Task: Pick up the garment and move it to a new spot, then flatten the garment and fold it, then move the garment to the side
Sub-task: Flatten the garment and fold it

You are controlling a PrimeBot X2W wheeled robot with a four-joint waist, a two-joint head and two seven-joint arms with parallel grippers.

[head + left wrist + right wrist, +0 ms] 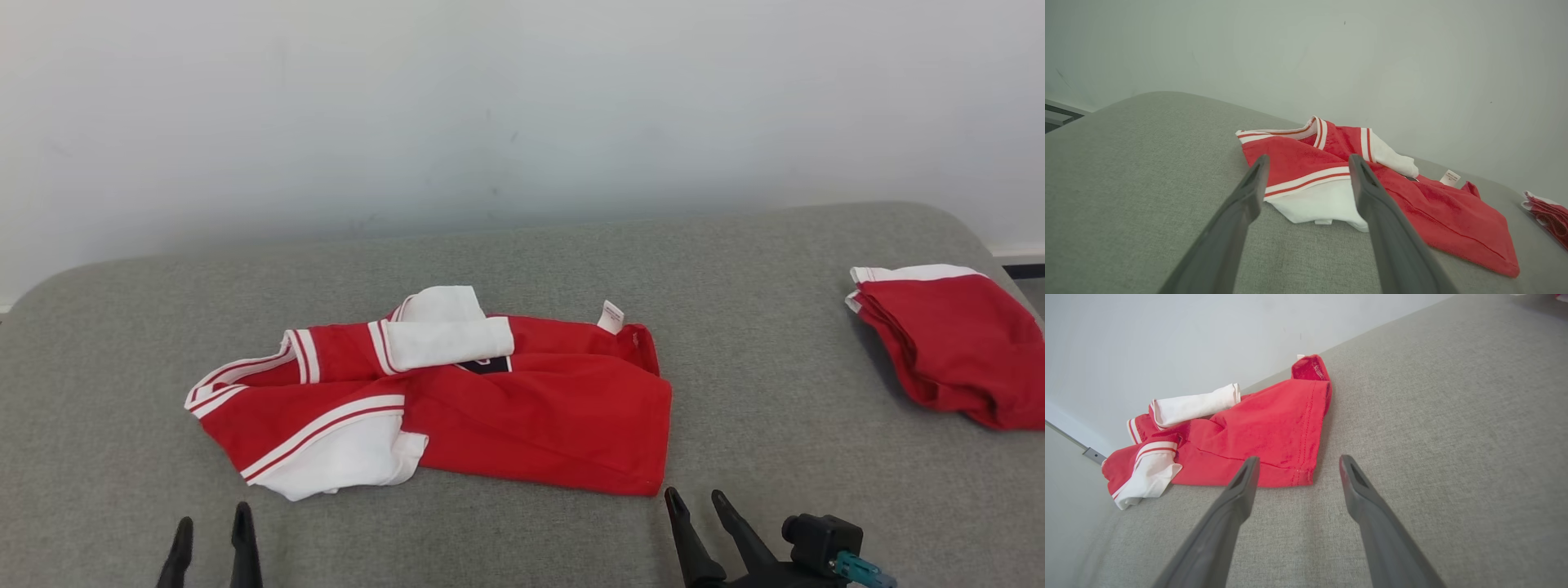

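Fig. 1. Both arms sit low at the near edge of the grey fabric surface [522, 261], fingers pointing forward toward the pale wall [522, 122]. I have the left claw [212, 516] released, its two dark fingers spread and empty, just short of the jersey's white sleeve [343, 465]. The right claw [695, 494] is also released and empty, its tips just short of the red hem corner [653, 486]. The red-and-white jersey [531, 416] lies rumpled and partly doubled over, ahead of and between the two claws, touching neither. A folded red garment [955, 351] rests well off to the right of the right claw.
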